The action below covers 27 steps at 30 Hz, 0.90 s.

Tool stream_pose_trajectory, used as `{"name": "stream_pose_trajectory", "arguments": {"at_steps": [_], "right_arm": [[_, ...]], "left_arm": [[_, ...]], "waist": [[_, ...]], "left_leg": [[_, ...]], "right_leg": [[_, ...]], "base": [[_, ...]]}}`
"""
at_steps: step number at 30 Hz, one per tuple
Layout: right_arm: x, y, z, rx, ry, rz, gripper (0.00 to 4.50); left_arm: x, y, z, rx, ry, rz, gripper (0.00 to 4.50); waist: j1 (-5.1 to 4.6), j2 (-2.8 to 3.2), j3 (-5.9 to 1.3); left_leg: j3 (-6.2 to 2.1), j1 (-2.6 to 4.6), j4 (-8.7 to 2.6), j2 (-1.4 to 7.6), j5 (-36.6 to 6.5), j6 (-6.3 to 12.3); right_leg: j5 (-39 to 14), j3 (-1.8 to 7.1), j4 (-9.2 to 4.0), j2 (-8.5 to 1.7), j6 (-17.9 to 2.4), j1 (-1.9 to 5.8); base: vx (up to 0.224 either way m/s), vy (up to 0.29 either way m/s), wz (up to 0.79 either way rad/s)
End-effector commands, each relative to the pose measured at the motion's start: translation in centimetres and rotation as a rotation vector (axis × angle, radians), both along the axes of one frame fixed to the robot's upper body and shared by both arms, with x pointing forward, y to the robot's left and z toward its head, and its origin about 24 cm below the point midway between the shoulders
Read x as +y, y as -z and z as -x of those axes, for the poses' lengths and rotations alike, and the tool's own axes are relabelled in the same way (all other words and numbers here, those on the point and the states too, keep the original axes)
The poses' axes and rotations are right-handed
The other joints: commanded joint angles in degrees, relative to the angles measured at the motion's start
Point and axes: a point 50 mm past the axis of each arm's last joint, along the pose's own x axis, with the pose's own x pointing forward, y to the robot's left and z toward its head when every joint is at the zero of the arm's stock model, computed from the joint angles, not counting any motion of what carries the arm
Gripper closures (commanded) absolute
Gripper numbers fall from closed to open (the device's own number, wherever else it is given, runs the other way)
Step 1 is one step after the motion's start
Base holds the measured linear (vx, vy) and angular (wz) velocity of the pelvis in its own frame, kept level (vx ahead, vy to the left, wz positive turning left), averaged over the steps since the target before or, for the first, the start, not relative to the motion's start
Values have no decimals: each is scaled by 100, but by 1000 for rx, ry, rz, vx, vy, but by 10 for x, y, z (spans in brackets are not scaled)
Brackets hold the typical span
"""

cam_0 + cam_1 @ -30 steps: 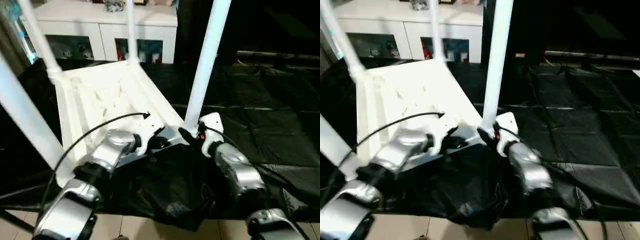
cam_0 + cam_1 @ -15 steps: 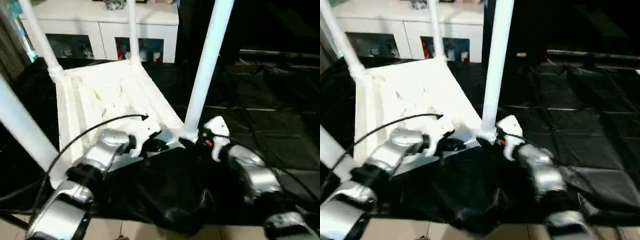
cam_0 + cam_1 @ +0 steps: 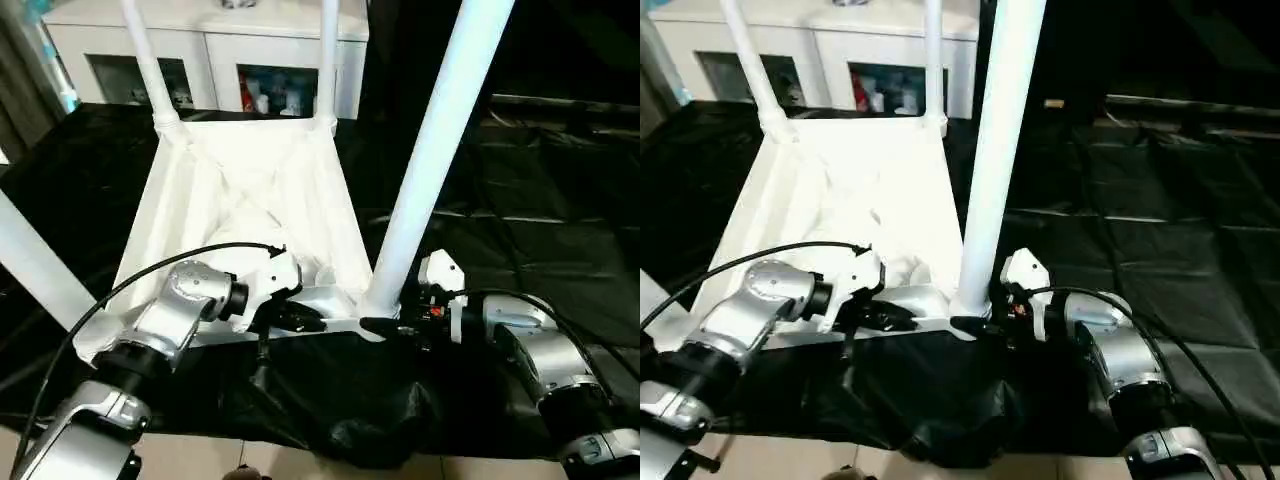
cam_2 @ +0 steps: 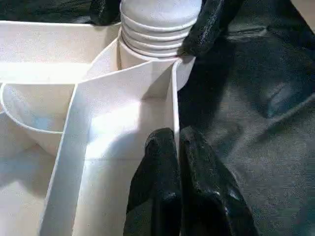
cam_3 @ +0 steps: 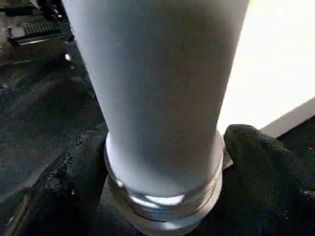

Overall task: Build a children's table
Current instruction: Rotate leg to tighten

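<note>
The children's table lies upside down on the black sheet, with the ribbed underside of its white tabletop (image 3: 250, 190) facing up. Several white legs stand in its corner sockets. The near right leg (image 3: 430, 160) rises tall in front of me. My right gripper (image 3: 385, 325) is open, one black finger on each side of that leg's ringed base (image 5: 162, 206). My left gripper (image 3: 300, 318) is shut on the tabletop's thin near rim (image 4: 173, 98), close beside that corner socket.
A white cabinet with glass doors (image 3: 210, 50) stands behind the table. Black sheeting (image 3: 540, 190) covers the floor and bunches up in front of me (image 3: 340, 400). A strip of pale floor (image 3: 300, 465) shows at the near edge. A black cable (image 3: 150, 275) arcs over my left forearm.
The table has turned, its far end swinging to the right. My right gripper's fingers have spread wider around the leg's base. My left gripper keeps its pinch on the rim.
</note>
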Motion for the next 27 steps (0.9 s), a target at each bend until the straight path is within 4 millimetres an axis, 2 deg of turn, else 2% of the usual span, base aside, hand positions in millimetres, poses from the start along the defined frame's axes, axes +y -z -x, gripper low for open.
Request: {"name": "stream_pose_trajectory", "arguments": {"at_steps": [1,5,12,14,17,18,19,20,21,22,24,25,27], "right_arm": [[3,-7,-3,-20,-26,-2,64],[5,-7,-3,-15,-34,-23,100],[11,1,0,3,3,-51,163],[13,8,-1,8,77,-39,168],[15,15,-5,6,171,-19,175],[17,20,-7,18,237,-18,175],[20,26,-10,29,329,-14,176],[24,32,-13,42,424,-8,176],[27,36,-15,52,498,-2,176],[30,38,-17,57,547,3,176],[37,42,-21,68,641,23,176],[39,43,-22,73,672,27,176],[50,45,-24,94,722,16,176]], "left_arm": [[-6,4,6,26,46,19,450],[-6,4,5,21,34,17,450],[-6,6,-1,-7,-36,17,450],[-7,7,-6,-27,-96,13,450],[-8,7,-12,-41,-148,14,450],[-9,6,-15,-54,-180,20,450],[-12,5,-20,-67,-217,28,450],[-16,4,-24,-83,-258,34,450],[-19,3,-28,-95,-289,38,450],[-22,2,-30,-102,-308,41,450],[-28,0,-35,-117,-338,47,450],[-31,0,-36,-121,-345,50,450],[-38,-1,-38,-128,-356,57,450]], "waist": [[-12,-71,-345],[-1,-79,-358],[-3,-85,-355],[-8,-88,-340],[-43,-87,-293],[-51,-87,-297],[-73,-112,-293],[-86,-94,-283],[-145,-85,-251],[-161,-93,-263],[-174,-63,-264],[-190,-61,-250],[-183,-58,-263]], "left_leg": [[-146,81,-358,339,-751,358],[-141,61,-339,329,-586,433],[-142,72,-341,332,-614,417],[-142,71,-349,323,-669,397],[-161,105,-386,309,-1017,208],[-169,108,-389,315,-1072,178],[-172,111,-404,313,-1117,138],[-177,109,-408,313,-1171,117],[-198,140,-434,300,-1390,-7],[-207,153,-433,301,-1441,-41],[-221,146,-449,315,-1463,-63],[-216,200,-451,309,-1666,-90],[-224,187,-463,312,-1624,-96]], "right_leg": [[-1005,384,-444,-585,-1004,249],[-703,381,-402,-583,-1059,263],[-762,380,-411,-583,-1057,259],[-922,383,-440,-586,-1013,252],[-1768,377,-548,-608,-823,225],[-1865,381,-552,-617,-799,228],[-1996,380,-574,-612,-755,222],[-2080,384,-575,-623,-757,207],[-2483,377,-623,-630,-694,177],[-2582,368,-633,-633,-663,191],[-2608,377,-647,-645,-600,201],[-2703,386,-674,-638,-599,158],[-2609,393,-669,-646,-596,180]], "base": [[0,0,0],[0,0,0],[0,0,0],[0,0,0],[0,0,0],[0,0,0],[0,0,0],[0,0,0],[0,0,0],[0,0,0],[0,0,0],[0,0,0],[0,0,0]]}}
